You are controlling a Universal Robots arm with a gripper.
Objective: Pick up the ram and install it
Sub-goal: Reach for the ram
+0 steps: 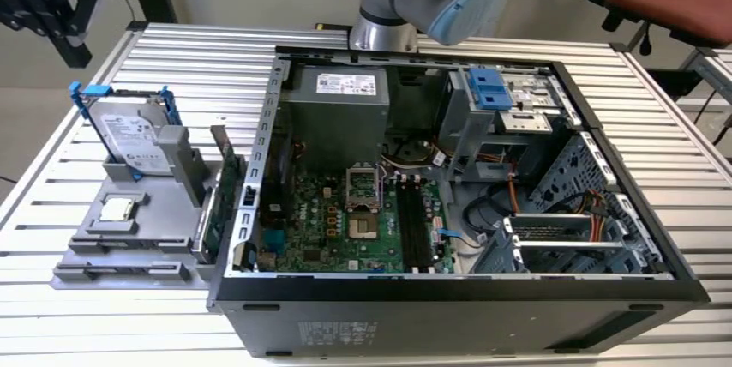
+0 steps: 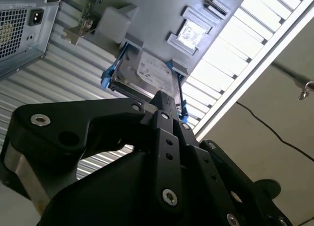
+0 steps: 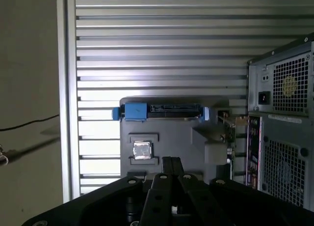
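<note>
The ram [image 1: 206,231] looks to be the thin dark stick lying along the low slots at the front of the grey holder [image 1: 115,251], though it is hard to make out; the black slots [image 1: 414,225] on the board inside the case stand empty. The claw [image 3: 171,161] hangs above the holder, well apart from the stick, its fingers pressed together on nothing; below it in both wrist views lie the hard drive [image 3: 162,109] in its blue frame [image 3: 132,111] and a square chip [image 3: 142,150].
</note>
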